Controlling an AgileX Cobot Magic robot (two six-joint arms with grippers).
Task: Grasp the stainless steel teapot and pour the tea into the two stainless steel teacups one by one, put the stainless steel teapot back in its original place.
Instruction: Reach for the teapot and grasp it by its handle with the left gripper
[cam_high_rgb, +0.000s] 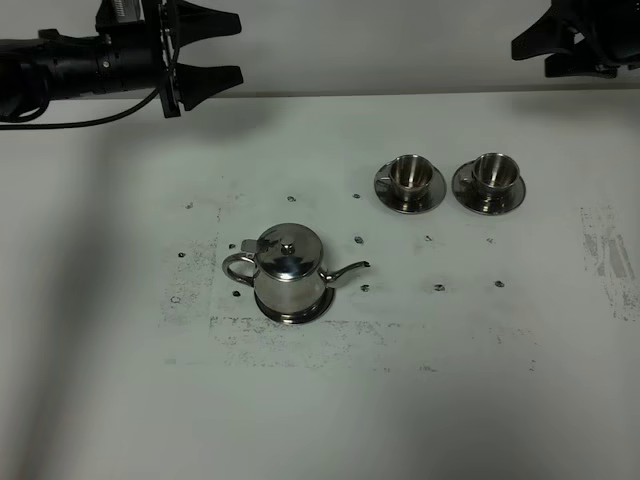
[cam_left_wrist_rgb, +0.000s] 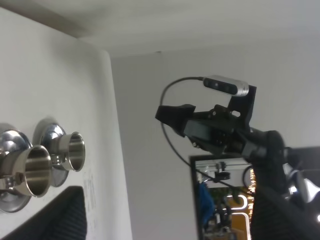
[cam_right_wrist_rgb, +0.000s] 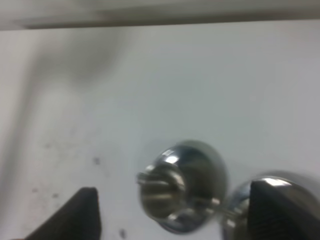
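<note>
Left of centre in the high view, the stainless steel teapot sits upright on its wide saucer, lid on, spout pointing right. Toward the upper right, the two stainless steel teacups stand side by side, each on a small saucer. At the upper corners, left gripper and right gripper hang above the white table, jaws spread, holding nothing.

A scuffed white table meets a plain pale wall.

open table around teapot, teacups seemingly well apart
</note>
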